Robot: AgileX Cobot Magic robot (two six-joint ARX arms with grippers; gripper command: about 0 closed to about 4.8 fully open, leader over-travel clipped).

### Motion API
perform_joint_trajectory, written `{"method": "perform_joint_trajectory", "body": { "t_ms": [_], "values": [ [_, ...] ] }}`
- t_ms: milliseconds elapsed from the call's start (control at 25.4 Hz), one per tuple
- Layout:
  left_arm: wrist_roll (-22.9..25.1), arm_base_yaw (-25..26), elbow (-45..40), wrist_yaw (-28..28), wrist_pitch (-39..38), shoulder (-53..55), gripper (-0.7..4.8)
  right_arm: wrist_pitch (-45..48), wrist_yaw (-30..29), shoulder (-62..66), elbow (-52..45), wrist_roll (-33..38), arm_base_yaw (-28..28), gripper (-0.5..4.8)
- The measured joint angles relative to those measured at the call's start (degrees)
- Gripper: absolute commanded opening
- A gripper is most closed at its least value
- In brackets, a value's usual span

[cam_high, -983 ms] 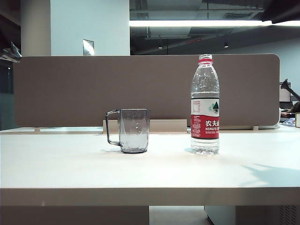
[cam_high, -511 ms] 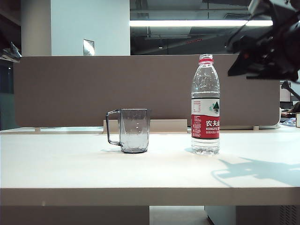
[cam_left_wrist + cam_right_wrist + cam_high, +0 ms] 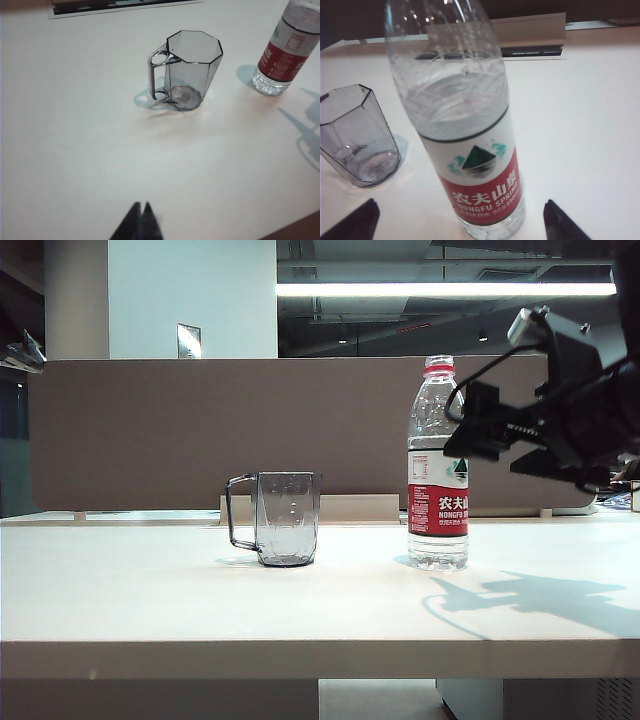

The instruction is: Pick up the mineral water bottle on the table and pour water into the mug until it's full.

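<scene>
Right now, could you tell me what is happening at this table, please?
The right gripper is beside the water bottle, jaws open and not yet gripping; in the right wrist view its fingertips stand apart with the bottle between them. The bottle stands upright on the table, and the mug looks empty. The left gripper hangs shut above the table, away from the mug.

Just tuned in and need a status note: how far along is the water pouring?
Done: nothing poured; the mug looks empty. In hand: the right gripper, jaws open, is lined up on the mineral water bottle, which stands upright on the table, not yet gripped. The left gripper waits near the table's edge, jaws shut. Left: grasp, lift, pour.
</scene>
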Motion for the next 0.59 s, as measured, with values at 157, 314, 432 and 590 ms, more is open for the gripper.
{"method": "perform_joint_trajectory", "body": {
  "t_ms": [157, 314, 432, 590],
  "values": [
    [0.00, 0.00, 0.00, 0.00, -0.02, 0.00, -0.01, 4.96, -0.02, 4.02, 0.07, 0.09, 0.02, 4.79],
    [0.00, 0.00, 0.00, 0.00, 0.00, 0.00, -0.01, 9.01, -0.44, 10.38, 2.75, 0.11, 0.02, 4.79],
    [0.00, 0.00, 0.00, 0.00, 0.00, 0.00, -0.01, 9.46, -1.03, 13.00, 5.18, 0.11, 0.04, 4.79],
    [0.00, 0.00, 0.00, 0.00, -0.02, 0.00, -0.01, 9.84, -1.05, 16.00, 7.50, 0.13, 0.02, 4.79]
  ]
}}
